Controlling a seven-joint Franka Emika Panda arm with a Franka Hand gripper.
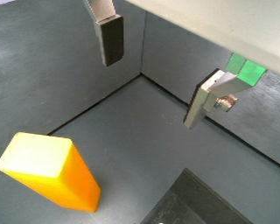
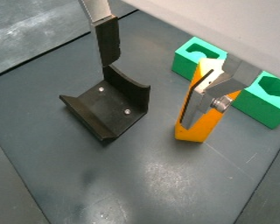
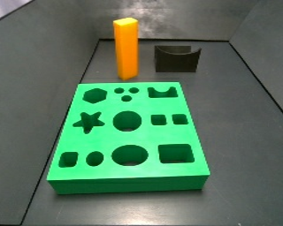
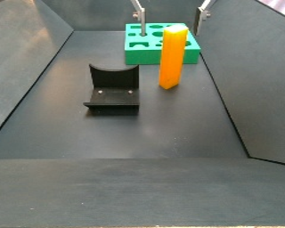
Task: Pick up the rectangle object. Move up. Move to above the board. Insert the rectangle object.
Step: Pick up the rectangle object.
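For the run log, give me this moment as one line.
gripper: open, above floor, empty | rectangle object: upright on floor, not grasped | board: flat, holes empty | phase: before pick

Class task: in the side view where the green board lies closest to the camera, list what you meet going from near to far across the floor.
Board → rectangle object → dark grey notched block. The hand is not visible in this view; its open fingers show in the other side view and the wrist views.

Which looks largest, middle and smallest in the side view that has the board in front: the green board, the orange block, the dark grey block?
1. the board, by far; it is also nearest the camera.
2. the rectangle object.
3. the dark grey block.
The gripper is above, near the back wall.
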